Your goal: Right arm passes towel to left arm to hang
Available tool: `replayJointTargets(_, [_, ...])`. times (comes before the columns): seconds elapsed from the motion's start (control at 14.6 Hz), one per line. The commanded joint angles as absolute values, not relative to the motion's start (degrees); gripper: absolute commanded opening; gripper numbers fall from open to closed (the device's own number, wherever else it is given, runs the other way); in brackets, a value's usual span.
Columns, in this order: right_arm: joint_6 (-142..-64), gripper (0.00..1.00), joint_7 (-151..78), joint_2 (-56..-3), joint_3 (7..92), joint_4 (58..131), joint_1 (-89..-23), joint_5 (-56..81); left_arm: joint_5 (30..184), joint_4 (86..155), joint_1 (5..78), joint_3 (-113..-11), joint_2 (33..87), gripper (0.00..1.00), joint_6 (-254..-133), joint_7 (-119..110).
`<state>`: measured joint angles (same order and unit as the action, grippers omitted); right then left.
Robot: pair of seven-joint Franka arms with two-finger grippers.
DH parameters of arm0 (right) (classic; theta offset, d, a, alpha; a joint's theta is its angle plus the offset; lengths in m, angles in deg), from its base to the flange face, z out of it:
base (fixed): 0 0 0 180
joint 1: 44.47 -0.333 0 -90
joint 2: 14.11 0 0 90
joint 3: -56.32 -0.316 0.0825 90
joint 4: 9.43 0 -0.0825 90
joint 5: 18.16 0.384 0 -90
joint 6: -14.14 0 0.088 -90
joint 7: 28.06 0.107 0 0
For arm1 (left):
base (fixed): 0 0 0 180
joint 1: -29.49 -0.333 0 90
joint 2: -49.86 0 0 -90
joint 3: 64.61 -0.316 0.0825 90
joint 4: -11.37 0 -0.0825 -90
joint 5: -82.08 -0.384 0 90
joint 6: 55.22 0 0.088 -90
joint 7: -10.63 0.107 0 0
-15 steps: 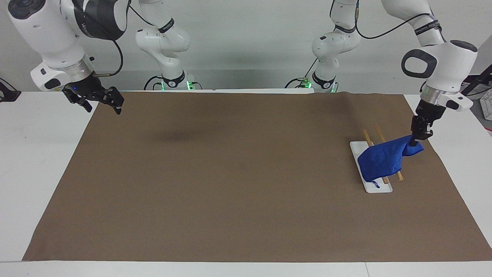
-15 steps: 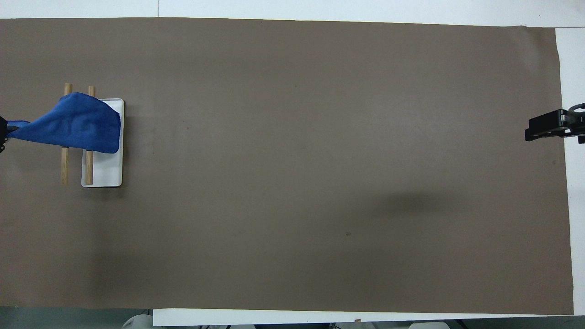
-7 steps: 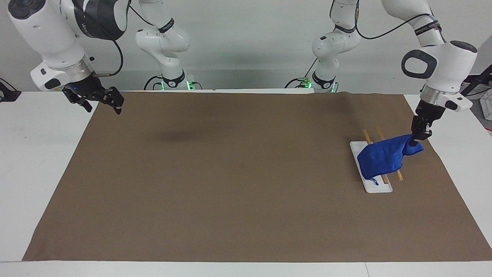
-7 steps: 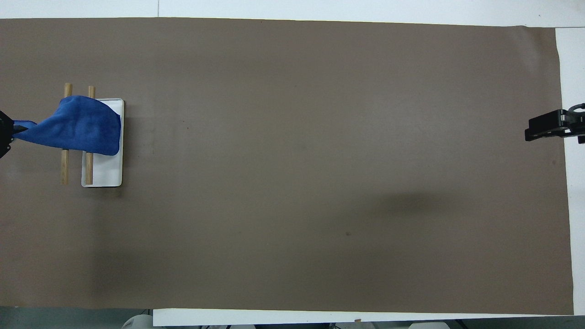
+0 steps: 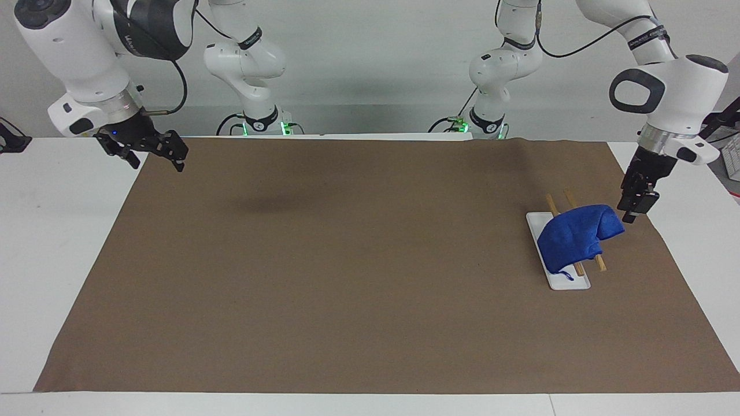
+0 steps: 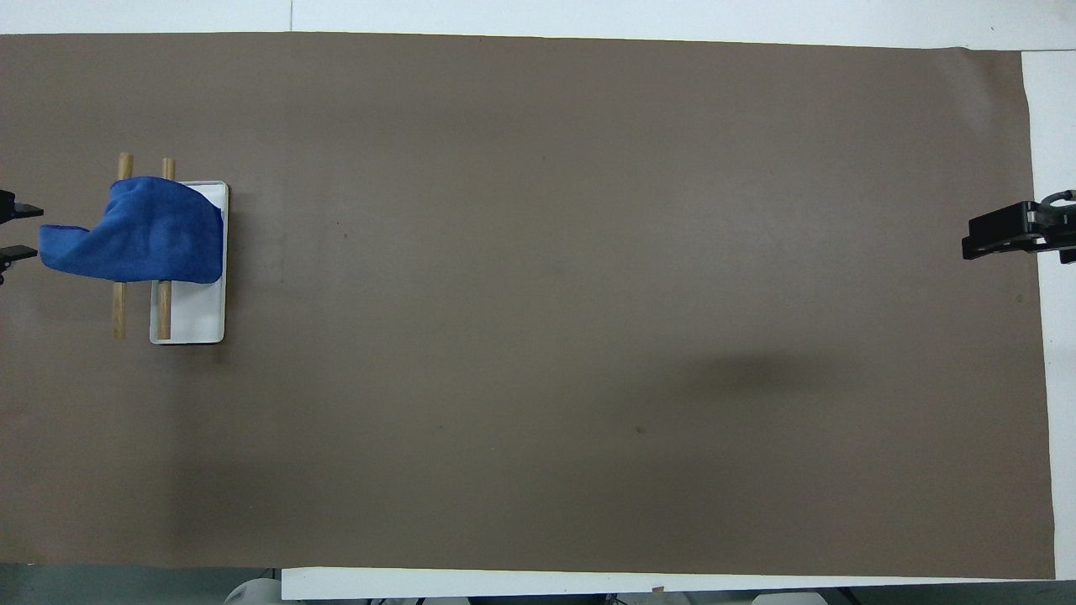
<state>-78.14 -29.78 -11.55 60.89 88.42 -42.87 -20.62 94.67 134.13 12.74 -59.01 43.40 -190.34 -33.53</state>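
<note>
The blue towel (image 5: 572,237) lies draped over the two wooden bars (image 5: 600,263) of a small rack with a white base (image 5: 569,282), toward the left arm's end of the table. It also shows in the overhead view (image 6: 143,231). My left gripper (image 5: 631,212) is open just beside the towel's hanging end and holds nothing; its two spread tips show in the overhead view (image 6: 25,229). My right gripper (image 5: 153,160) is open and empty, raised over the mat's edge at the right arm's end, where the arm waits.
A brown mat (image 5: 347,260) covers most of the white table. The rack's white base (image 6: 197,315) and bars stand on it near the left arm's end.
My left gripper has opened and let go of the towel's corner, then drawn slightly away. The freed end has dropped and the towel now rests on the bars. The right arm has barely moved.
</note>
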Motion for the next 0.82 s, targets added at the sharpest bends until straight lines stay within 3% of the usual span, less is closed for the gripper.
replayJointTargets(0.0, [-78.1, 1.00, -29.5, -10.6, 60.9, 89.3, -43.1, -21.4, 92.7, 124.4, 12.8, -59.3, 47.7, 1.00, -182.9, -34.1])
replayJointTargets(0.21, [-78.1, 1.00, -29.5, -10.6, 60.9, 89.3, -43.1, -21.4, 84.0, 116.9, 13.6, -59.2, 50.3, 1.00, -174.6, -32.1])
replayJointTargets(0.41, [-78.1, 1.00, -29.5, -10.6, 60.9, 89.3, -43.1, -21.4, 83.4, 112.7, 14.9, -58.8, 50.6, 1.00, -167.9, -26.6])
replayJointTargets(0.75, [-78.1, 1.00, -29.5, -10.6, 60.9, 89.3, -43.1, -21.4, 83.3, 103.1, 20.1, -58.7, 50.7, 1.00, -146.8, -4.6])
